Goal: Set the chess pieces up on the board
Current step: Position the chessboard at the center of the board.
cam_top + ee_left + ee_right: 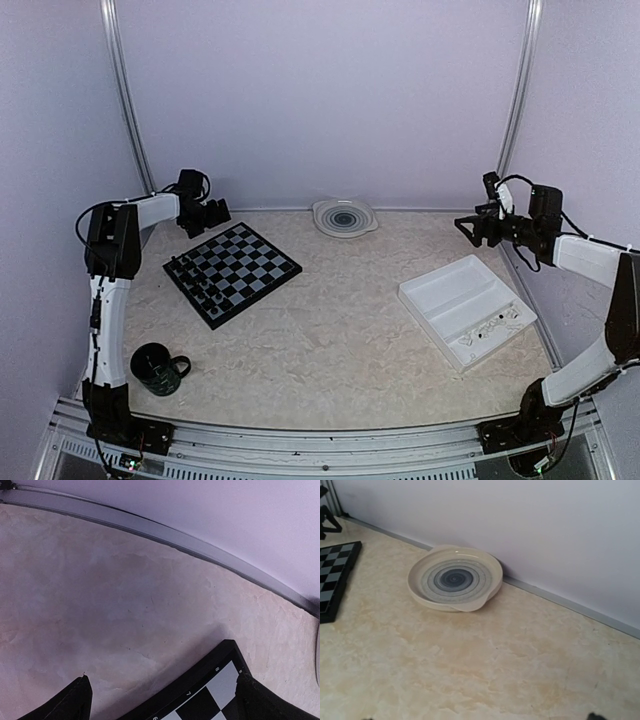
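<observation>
Left jaws cropped at edge; chess pieces [203, 288] indistinct.

High rear overview, two low close wrist views, the board [232, 272] in all.

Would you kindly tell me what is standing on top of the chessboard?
Small black chess pieces stand along the edge of the board nearest the left arm; its other squares look bare. Nothing covers the board, but the pieces are too tiny to count.
</observation>
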